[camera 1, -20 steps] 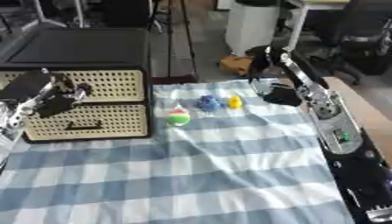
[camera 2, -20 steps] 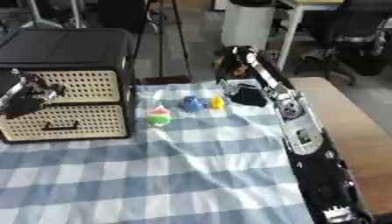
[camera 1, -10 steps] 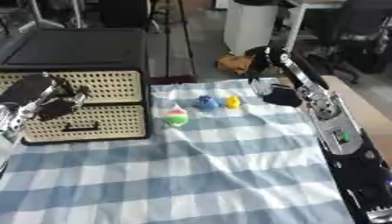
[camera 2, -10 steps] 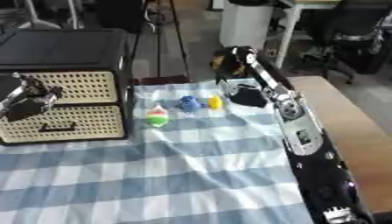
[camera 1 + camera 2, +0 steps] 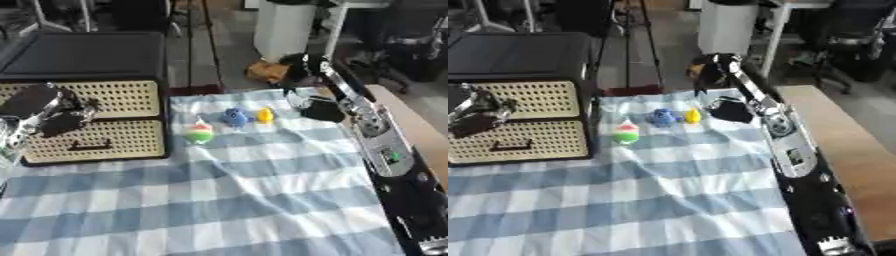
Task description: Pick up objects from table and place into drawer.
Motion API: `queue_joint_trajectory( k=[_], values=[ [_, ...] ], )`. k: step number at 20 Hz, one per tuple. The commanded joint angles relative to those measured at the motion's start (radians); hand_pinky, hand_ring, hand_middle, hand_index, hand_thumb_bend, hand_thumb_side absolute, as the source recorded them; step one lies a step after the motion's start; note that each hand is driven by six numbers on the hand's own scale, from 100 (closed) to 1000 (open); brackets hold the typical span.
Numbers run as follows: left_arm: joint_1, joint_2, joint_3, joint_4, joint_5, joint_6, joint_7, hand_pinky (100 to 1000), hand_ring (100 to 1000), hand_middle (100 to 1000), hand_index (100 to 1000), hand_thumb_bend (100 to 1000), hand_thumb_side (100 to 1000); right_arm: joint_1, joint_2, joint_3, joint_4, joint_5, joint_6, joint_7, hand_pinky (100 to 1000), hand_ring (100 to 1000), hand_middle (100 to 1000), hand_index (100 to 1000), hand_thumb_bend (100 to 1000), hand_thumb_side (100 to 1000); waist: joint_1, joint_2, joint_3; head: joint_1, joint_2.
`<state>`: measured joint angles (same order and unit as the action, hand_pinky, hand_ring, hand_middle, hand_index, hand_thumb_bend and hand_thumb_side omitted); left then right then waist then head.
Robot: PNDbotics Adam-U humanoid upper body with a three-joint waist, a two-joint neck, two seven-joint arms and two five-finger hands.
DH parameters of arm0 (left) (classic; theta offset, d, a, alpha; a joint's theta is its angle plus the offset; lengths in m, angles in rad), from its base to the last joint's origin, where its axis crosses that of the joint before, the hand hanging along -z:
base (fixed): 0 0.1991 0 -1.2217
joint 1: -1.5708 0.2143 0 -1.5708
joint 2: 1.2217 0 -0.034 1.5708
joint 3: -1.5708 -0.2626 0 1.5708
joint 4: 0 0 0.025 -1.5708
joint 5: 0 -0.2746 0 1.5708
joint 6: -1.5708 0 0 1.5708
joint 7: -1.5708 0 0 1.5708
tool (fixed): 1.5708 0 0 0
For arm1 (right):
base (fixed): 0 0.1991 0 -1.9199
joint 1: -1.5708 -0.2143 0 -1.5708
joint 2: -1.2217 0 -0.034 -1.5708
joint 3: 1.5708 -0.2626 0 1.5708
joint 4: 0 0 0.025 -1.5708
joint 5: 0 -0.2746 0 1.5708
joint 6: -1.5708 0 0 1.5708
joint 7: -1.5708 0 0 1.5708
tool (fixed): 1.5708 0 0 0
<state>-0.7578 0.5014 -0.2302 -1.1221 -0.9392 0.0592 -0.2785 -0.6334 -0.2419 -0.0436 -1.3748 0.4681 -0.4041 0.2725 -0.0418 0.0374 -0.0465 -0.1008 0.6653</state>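
Left hand (image 5: pixel 54 111) at 9 o'clock, against front of two-drawer cabinet (image 5: pixel 105 75); whether fingers are curled or holding anything, cannot tell. Both drawers closed. On checked cloth (image 5: pixel 227 200), a row near centre at 12 o'clock: red-green-white toy (image 5: pixel 199 133), blue toy (image 5: pixel 234 117), yellow toy (image 5: pixel 264 116). Right hand (image 5: pixel 320 109) at 2 o'clock, just beside yellow toy; its fingers cannot be made out.

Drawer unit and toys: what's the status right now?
Left hand curled at the drawer unit front, drawers closed. Right hand raised beside yellow toy. Blue toy and green-red toy untouched on cloth.
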Motion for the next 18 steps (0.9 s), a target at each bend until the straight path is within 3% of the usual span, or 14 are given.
queue_joint_trajectory(
  k=[1, 9, 18],
  values=[
    [0.016, 0.006, -0.009, 0.026, -0.014, 0.001, -0.039, 100, 100, 100, 403, 175, 1000, -0.019, -0.013, -0.009, -0.023, -0.005, -0.002, 0.003, 598, 555, 550, 810, 100, 293, 0.000, -0.005, 0.001, -0.009, 0.000],
    [0.060, 0.022, -0.023, -0.017, -0.007, -0.002, -0.101, 100, 100, 100, 349, 137, 1000, -0.016, -0.013, -0.012, -0.022, -0.004, -0.001, 0.002, 599, 555, 551, 810, 100, 291, -0.002, -0.009, 0.010, -0.018, 0.002],
    [0.116, 0.058, -0.041, -0.146, 0.007, 0.016, -0.159, 100, 100, 100, 344, 123, 1000, -0.011, -0.016, -0.015, -0.021, -0.003, -0.001, 0.000, 599, 556, 550, 810, 100, 294, -0.003, -0.012, 0.025, -0.028, 0.001]
  ],
)
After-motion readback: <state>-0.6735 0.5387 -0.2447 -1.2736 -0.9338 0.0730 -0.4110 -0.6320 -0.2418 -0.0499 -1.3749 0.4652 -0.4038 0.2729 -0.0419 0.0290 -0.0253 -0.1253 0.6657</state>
